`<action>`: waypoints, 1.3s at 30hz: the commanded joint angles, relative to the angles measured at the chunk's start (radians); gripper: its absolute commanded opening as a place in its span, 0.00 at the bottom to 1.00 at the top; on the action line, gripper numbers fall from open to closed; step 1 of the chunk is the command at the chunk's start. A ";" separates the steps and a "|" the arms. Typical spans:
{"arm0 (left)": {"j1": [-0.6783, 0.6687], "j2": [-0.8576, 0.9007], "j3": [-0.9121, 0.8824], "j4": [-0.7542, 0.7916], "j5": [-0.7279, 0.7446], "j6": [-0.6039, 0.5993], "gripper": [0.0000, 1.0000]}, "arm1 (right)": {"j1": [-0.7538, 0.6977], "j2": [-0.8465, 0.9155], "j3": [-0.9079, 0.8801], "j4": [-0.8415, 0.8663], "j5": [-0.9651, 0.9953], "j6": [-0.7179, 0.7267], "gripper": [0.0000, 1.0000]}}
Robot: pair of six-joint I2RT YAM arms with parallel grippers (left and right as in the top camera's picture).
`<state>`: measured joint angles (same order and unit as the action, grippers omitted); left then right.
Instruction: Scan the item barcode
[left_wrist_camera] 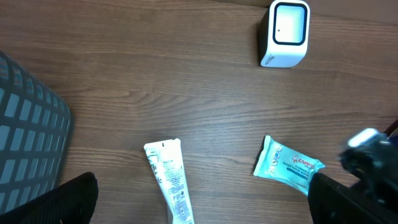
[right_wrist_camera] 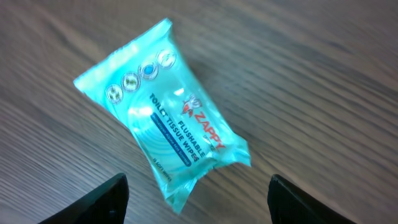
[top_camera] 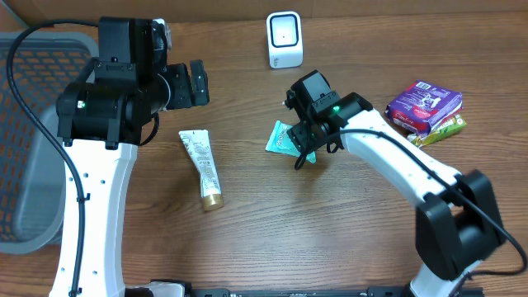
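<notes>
- Lying flat near the middle of the brown wood-grain worktop (top_camera: 247,239) is the teal plastic packet of flushable wipes (right_wrist_camera: 163,106), printed face up.
- The right arm's black fingers (right_wrist_camera: 106,199) stand apart above the packet, neither touching it; they hold nothing.
- The left arm's black fingers (left_wrist_camera: 68,199) are spread wide and empty, at about 10 o'clock from the packet.
- A white box-shaped scanner with a dark-rimmed window (top_camera: 285,39) stands at 12 o'clock from the packet, with bare worktop between them.
- A white squeeze tube with a gold cap (top_camera: 202,167) lies at 8 o'clock, apart.
- A purple foil pack (top_camera: 424,105) rests on a yellow-green one (top_camera: 445,128) at 3 o'clock, well apart.
- A grey mesh basket (top_camera: 25,165) sits at the 9 o'clock edge.
</notes>
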<state>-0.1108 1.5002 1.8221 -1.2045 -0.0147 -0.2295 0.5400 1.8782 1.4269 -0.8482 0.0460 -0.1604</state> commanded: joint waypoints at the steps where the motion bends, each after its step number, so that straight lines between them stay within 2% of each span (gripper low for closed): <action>1: -0.001 0.005 0.014 0.003 0.007 0.013 1.00 | -0.041 0.035 -0.006 0.015 -0.078 -0.163 0.72; 6: -0.001 0.005 0.014 0.003 0.007 0.013 0.99 | -0.125 0.063 -0.006 0.036 -0.131 -0.171 0.75; 8: -0.001 0.005 0.014 0.003 0.007 0.013 1.00 | -0.170 0.077 -0.006 0.055 -0.266 -0.170 0.79; 13: -0.001 0.005 0.014 0.003 0.007 0.013 1.00 | -0.208 0.129 -0.006 0.068 -0.456 -0.169 0.80; 20: -0.001 0.005 0.014 0.003 0.007 0.013 0.99 | -0.208 0.227 -0.006 0.069 -0.483 -0.146 0.80; 32: -0.001 0.005 0.014 0.003 0.007 0.013 1.00 | -0.208 0.291 -0.006 0.099 -0.580 -0.089 0.78; 34: -0.001 0.005 0.014 0.003 0.007 0.013 1.00 | -0.208 0.307 -0.006 0.103 -0.579 -0.074 0.72; 35: -0.001 0.005 0.014 0.003 0.007 0.013 1.00 | -0.208 0.325 -0.006 0.106 -0.579 -0.071 0.51; 37: -0.001 0.005 0.014 0.003 0.007 0.013 0.99 | -0.208 0.356 -0.006 0.107 -0.580 -0.037 0.25; 39: -0.001 0.005 0.014 0.003 0.007 0.013 0.99 | -0.211 0.374 -0.006 0.107 -0.581 -0.021 0.13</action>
<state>-0.1108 1.5002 1.8221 -1.2045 -0.0143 -0.2295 0.3256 2.1586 1.4403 -0.7326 -0.5800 -0.2268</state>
